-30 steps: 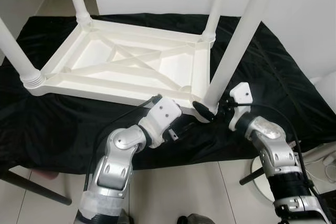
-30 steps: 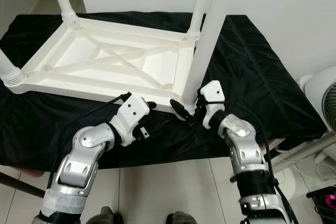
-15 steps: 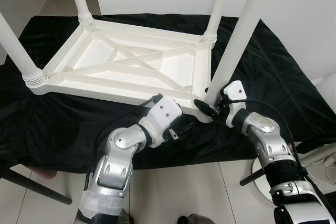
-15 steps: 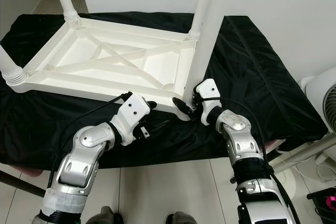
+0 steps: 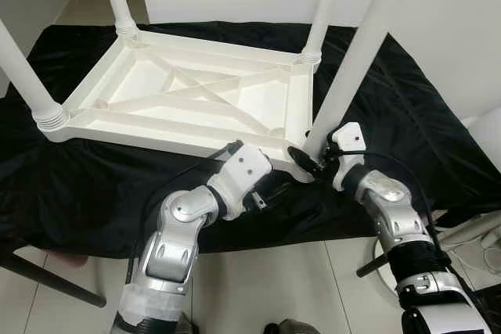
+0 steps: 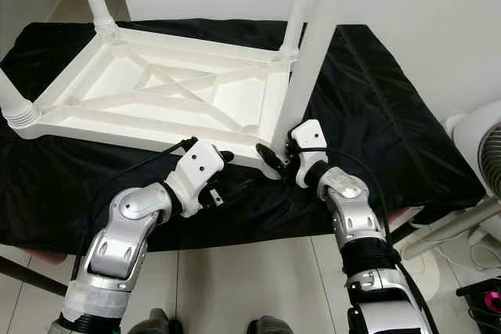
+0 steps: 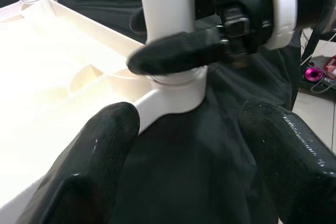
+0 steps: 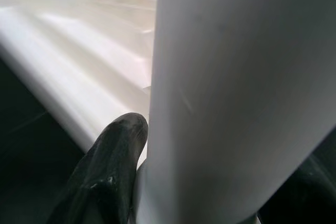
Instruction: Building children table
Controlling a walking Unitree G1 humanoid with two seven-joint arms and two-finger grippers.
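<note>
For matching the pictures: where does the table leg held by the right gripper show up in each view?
Left eye view: table leg rises right of centre from the tabletop's near right corner.
Right eye view: table leg just right of centre, same corner.
Left wrist view: its base at top centre, right gripper clamped on it.
Right wrist view: close up, at right.
Shared landmark: white tabletop.

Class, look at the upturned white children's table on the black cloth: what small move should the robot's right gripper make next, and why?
Probably twist the near-right leg further into its corner socket. The right gripper is clamped around that leg's base, the leg stands straight like the other three, and the left gripper waits open beside the table frame.
</note>
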